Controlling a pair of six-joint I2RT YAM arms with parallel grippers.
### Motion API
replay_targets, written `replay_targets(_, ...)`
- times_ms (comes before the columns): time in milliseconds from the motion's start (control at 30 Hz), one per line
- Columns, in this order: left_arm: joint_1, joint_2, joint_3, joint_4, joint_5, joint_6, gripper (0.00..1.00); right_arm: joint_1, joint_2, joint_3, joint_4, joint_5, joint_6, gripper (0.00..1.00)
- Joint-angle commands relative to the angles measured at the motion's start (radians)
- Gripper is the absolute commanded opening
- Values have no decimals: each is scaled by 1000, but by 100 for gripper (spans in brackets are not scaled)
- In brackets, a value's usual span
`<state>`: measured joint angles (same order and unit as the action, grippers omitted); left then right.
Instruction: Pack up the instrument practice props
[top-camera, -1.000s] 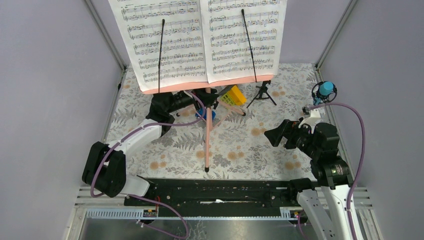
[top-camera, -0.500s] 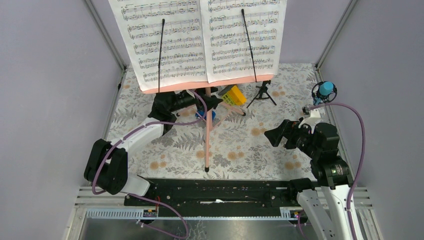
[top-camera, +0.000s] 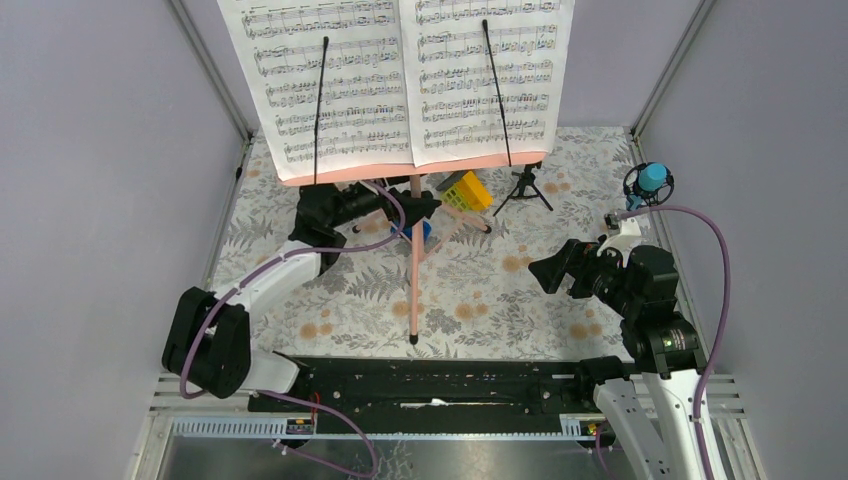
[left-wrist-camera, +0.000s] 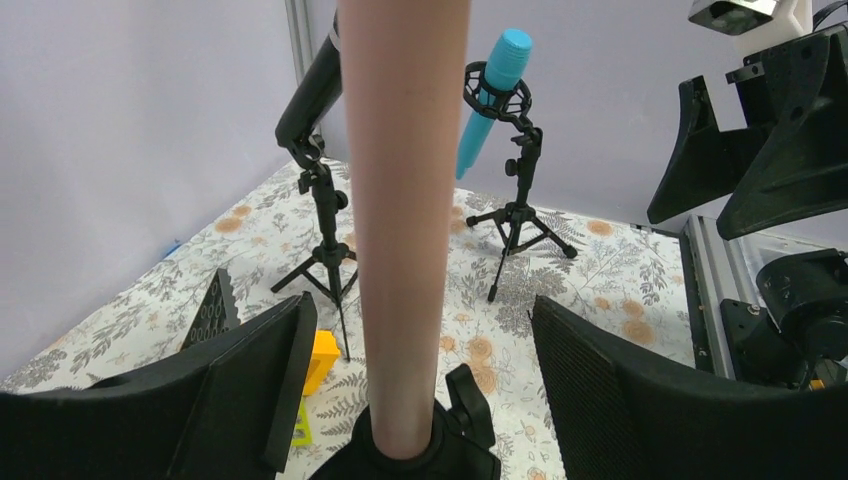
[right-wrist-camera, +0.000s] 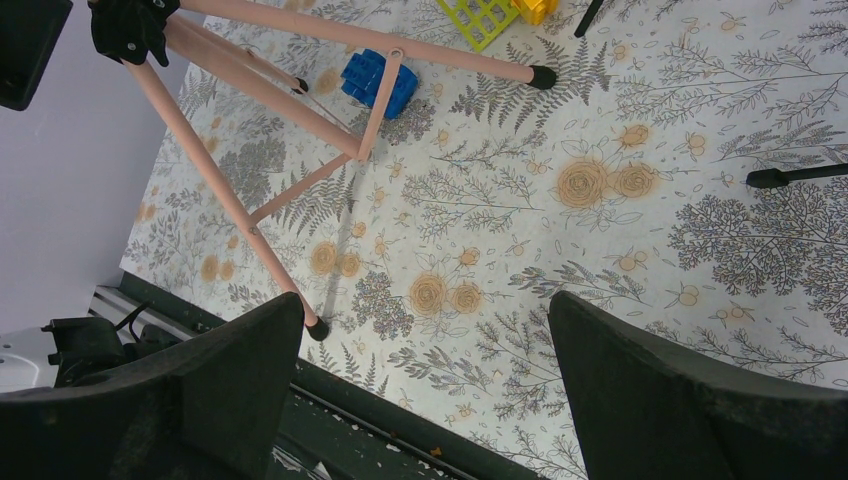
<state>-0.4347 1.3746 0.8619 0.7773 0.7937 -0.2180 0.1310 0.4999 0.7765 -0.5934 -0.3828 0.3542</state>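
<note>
Raised a little higher than a second ago: left tool (left-wrist-camera: 422, 300), spread open around the upright pole of the pink music stand (left-wrist-camera: 402, 200). Gap showing on each side of the pole, nothing gripped. Pole centred between the two black fingers (left-wrist-camera: 250, 390).

Beyond the left tool, past the pole: black mic (left-wrist-camera: 312, 85) on its small tripod, just left of the pole line. Blue mic (left-wrist-camera: 492, 85) on its own tripod, just right of that line and farther off. Both standing on the floral surface (left-wrist-camera: 600, 270). Low and left of the left tool, partly hidden behind a finger: yellow-green block (left-wrist-camera: 322, 358).

High above the left tool in the overhead view: two white sheet-music pages (top-camera: 360, 90), side by side on the stand's desk.

Unmoved over that second: right tool (right-wrist-camera: 425, 300), released and wide open, hovering over the surface, holding nothing. Ahead and left of the right tool: the stand's pink tripod legs, feet down on the surface. Farther ahead, by those legs: small blue toy block (right-wrist-camera: 378, 82), touching one brace or just beside it, hard to tell which.
</note>
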Motion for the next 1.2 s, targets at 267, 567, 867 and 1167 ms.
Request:
replay_targets(267,54,-144,-126,217,-29,-79,85,3,-1,29,16,3,-21,100)
replay_targets(567,72,-283,-237,178,-106,-55,85,3,5,28,17,7,-26,100)
replay_targets(867,76,-439,-329,48,-197,27,86,3,19,28,17,9,-34,100)
replay_targets(1167,77,-545,-407,-59,-331,-58,87,3,15,29,17,17,-34,100)
